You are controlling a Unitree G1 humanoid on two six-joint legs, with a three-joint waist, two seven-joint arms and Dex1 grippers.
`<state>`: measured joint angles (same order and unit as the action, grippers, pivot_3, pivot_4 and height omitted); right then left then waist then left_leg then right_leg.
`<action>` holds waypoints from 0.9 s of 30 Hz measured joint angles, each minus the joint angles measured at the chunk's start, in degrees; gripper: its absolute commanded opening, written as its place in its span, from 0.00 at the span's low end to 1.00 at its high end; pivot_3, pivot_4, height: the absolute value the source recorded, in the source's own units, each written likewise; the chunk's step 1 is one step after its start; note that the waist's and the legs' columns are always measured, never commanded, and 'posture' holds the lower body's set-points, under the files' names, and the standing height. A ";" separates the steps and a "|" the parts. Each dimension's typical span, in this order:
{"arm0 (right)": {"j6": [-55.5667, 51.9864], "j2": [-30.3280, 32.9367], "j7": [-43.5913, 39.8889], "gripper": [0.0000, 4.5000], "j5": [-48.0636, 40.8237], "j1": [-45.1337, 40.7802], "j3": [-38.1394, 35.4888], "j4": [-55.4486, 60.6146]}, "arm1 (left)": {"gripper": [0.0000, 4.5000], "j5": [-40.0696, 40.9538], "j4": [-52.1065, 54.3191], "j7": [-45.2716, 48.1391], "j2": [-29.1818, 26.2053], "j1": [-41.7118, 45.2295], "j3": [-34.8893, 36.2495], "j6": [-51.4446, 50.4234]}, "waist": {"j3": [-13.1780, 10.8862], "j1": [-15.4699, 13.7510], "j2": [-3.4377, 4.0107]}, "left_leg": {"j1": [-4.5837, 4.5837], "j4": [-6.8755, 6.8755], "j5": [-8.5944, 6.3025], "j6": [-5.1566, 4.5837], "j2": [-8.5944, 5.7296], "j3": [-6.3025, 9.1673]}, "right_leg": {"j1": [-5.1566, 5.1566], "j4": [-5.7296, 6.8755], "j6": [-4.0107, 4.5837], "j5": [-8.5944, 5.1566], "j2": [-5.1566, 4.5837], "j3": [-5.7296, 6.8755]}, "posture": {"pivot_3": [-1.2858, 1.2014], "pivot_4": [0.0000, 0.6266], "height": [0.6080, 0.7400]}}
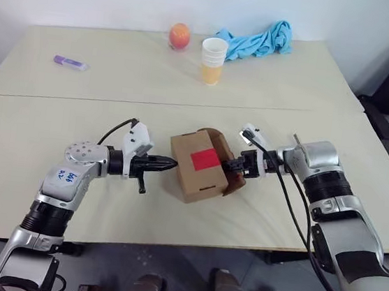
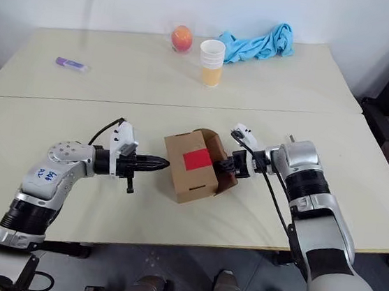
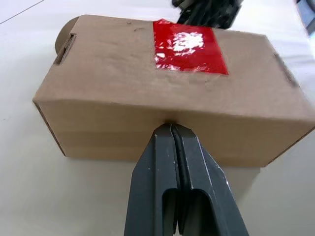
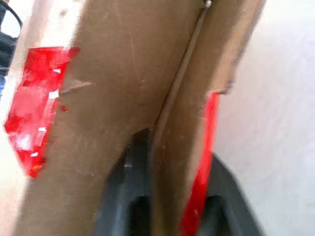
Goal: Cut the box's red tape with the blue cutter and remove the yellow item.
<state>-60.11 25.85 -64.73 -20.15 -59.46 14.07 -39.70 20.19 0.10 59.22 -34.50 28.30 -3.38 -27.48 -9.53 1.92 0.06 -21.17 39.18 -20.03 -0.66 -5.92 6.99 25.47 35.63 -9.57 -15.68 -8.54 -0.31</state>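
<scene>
Right gripper (image 1: pixel 236 167) is clamped on a cardboard flap (image 4: pixel 182 123) at the box's right end; wrist view shows one black finger (image 4: pixel 125 191) on each side of that flap, w/ a strip of red tape along the flap's edge. Left gripper (image 1: pixel 171 163) is fully closed, nothing between its fingers (image 3: pixel 162 182), tips pressed vs the left side wall of the box (image 1: pixel 199 167), approx mid-wall. So the box sits between both grippers, near the front-centre of the table (image 1: pixel 33 141), flat on the surface, slightly skewed. Red tape (image 1: pixel 205 159) is a glossy square patch on the box's top face; from the right wrist view its edge looks torn/ragged near the flap. A slot cut-out shows at the top face's edge nearer the robot. Right-end flap stands open, rounded, curling up behind the right gripper.

Further out, far side of the table: purple-and-white marker (image 1: pixel 71 63) at left, orange-red fruit (image 1: pixel 179 36) near the back edge, white cup (image 1: pixel 213 60) w/ orange lower part just beside it, crumpled blue cloth (image 1: pixel 259 42) to the right of the cup. All well apart from the box.
</scene>
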 measured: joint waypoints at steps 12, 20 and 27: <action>-1.87 0.79 1.19 0.01 2.00 -0.08 0.16 2.39 | 0.00 4.92 2.97 1.28 1.92 5.49 1.24 -1.85 | 0.00 -0.29 0.00 | -0.04 0.00 0.01 -0.02 -0.07 0.06 | 0.00 -0.01 0.02 0.03 -0.04 0.03 | 0.52 0.24 1.00; -6.15 5.23 5.10 0.01 3.05 -0.35 -0.90 6.70 | 0.00 -4.54 -3.62 -3.80 7.12 5.82 -6.87 3.62 | -0.01 -0.45 0.00 | -0.10 0.01 0.01 -0.03 -0.12 0.06 | 0.01 -0.04 0.02 0.03 -0.06 0.03 | 0.52 0.24 1.00; -13.70 9.88 8.25 0.01 3.04 -0.48 -1.10 15.18 | 0.00 -3.86 -6.99 -8.32 17.83 5.82 -6.00 8.20 | -0.02 -0.72 0.01 | -0.22 0.01 0.00 -0.05 -0.11 0.07 | 0.10 -0.09 0.00 0.04 -0.08 0.06 | 0.52 0.24 1.00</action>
<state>-73.81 35.72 -56.48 -17.12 -59.94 12.97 -24.52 16.33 -6.89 50.90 -16.67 34.12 -9.38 -19.28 -9.55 1.20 0.06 -21.39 39.19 -20.02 -0.71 -6.03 7.06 25.57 35.54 -9.57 -15.64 -8.61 -0.25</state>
